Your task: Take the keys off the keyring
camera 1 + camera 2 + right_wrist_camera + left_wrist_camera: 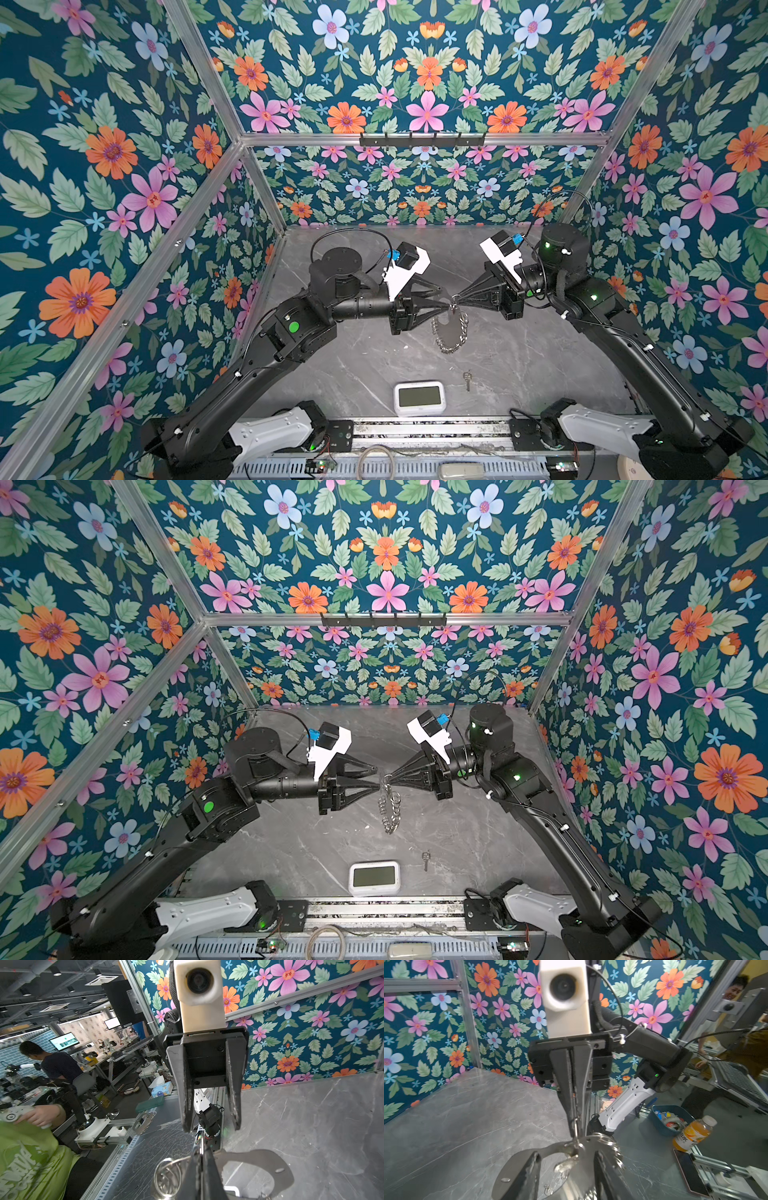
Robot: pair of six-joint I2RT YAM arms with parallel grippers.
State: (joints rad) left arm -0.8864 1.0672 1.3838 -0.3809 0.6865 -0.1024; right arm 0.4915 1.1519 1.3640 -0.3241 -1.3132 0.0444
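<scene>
Black right jaws pinch the keyring (451, 332) — left jaws parted.

Shiny metal-edged keyring (451, 332), smooth stone-look table (540, 353)

Robotics lab: monitors (64, 1041), cluttered workbenches (104, 1057).

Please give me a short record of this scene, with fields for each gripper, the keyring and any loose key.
keyring: hangs from right gripper, over table
right gripper: shut on a ring at keyring's top
left gripper: open, fingers either side of keyring's top
loose key: lies flat on table, right of clock, not touching it
</scene>
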